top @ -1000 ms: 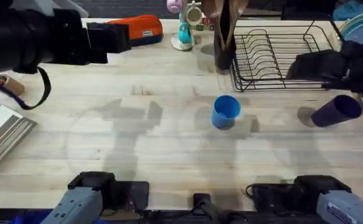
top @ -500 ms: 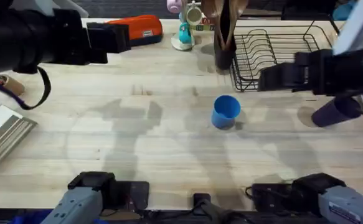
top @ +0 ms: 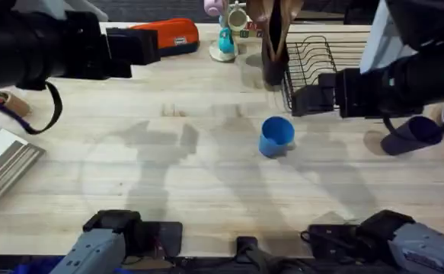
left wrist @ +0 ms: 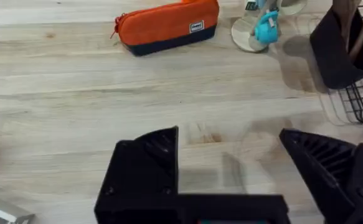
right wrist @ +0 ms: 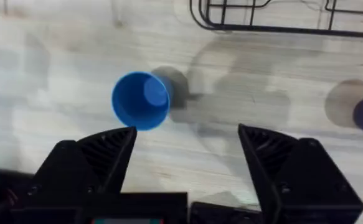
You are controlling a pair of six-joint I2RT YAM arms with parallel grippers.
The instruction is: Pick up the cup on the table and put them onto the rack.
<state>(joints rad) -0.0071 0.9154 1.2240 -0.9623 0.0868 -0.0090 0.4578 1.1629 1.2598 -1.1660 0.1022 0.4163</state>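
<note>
I see cup upright on surface, mouth up, centre of scene, nearer than rack and apart from it. Rack sits far right, dark utensil holder at its left end. My right end effector released, fingers spread wide, above surface just right of cup, not touching. My left end effector released too, high at far left over bare wood. Orange pouch and teal stand along far edge. Purple cup standing upright at right

blue cup, black rack, orange pouch
</note>
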